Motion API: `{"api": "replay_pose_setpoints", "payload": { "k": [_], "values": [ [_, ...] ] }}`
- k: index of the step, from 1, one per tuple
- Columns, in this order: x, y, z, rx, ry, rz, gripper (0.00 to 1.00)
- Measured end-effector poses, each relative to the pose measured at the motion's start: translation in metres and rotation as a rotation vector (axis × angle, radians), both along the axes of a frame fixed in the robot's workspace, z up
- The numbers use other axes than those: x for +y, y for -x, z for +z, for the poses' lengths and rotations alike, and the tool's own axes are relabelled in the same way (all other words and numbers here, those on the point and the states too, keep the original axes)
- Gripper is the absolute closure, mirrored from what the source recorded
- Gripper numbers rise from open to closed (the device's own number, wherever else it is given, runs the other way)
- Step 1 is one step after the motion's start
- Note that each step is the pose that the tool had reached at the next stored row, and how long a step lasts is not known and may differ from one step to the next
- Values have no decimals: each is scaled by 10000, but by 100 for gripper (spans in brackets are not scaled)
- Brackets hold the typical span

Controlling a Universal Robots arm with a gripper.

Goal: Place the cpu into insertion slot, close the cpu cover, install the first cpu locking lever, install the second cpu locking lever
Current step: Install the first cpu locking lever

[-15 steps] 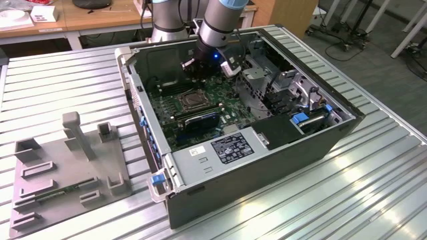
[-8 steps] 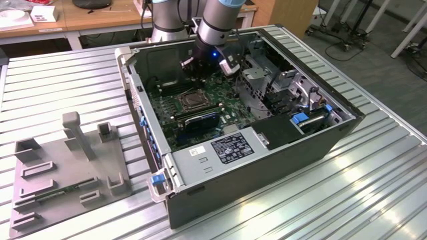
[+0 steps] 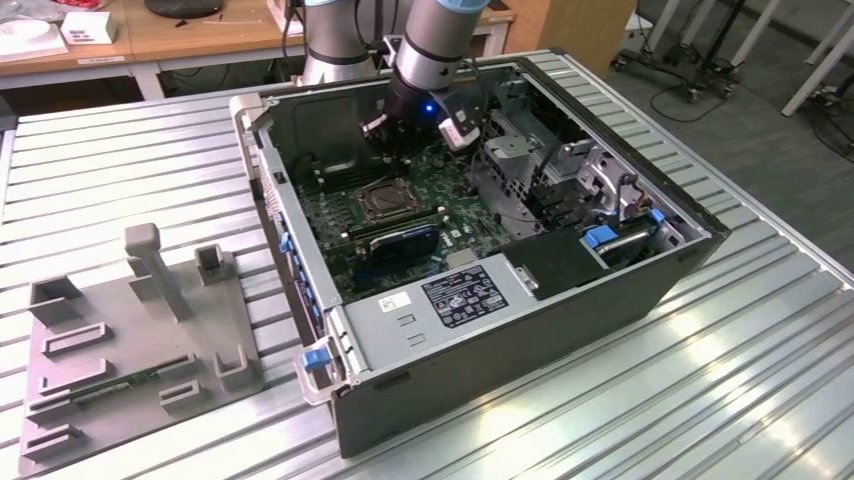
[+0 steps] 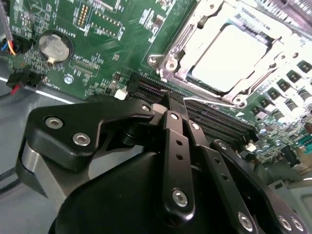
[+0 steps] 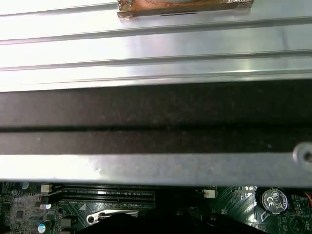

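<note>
The cpu (image 4: 229,58), a flat square chip with a silvery top, lies in the insertion slot (image 3: 387,200) on the green circuit board inside the open computer case. The cpu cover (image 4: 171,63), a thin silvery frame, lies down around the chip's edges. A thin metal lever wire (image 4: 214,101) runs along the near side of the socket. My gripper (image 4: 176,105) hangs above the board beside the socket, over the black memory slots, with its black fingers (image 4: 171,126) together and nothing between them. In the exterior view the gripper (image 3: 387,155) stands just behind the socket.
The case walls (image 3: 287,215) enclose the board, with a drive cage (image 3: 521,160) on the exterior view's right. A coin battery (image 4: 53,46) sits on the board. A grey fixture plate (image 3: 134,340) stands on the slatted metal table (image 3: 747,330).
</note>
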State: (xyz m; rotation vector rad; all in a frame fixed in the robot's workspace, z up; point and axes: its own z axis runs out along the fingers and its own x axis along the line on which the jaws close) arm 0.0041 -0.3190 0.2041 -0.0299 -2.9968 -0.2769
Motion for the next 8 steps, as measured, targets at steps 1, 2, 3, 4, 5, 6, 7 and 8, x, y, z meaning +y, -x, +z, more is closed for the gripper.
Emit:
{"api": "replay_pose_setpoints", "payload": {
  "k": [1, 2, 3, 4, 5, 6, 7, 8],
  "values": [
    [-1, 0, -1, -1, 66, 1, 89],
    [-1, -1, -1, -1, 130, 1, 89],
    [-1, -1, -1, -1, 186, 1, 89],
    [-2, -1, -1, -1, 232, 1, 89],
    [-1, -1, -3, -2, 266, 2, 89],
    [-1, -1, -4, -2, 291, 2, 89],
    [-1, -1, -5, -1, 310, 2, 89],
    [-2, 0, -6, -1, 322, 1, 89]
  ]
}}
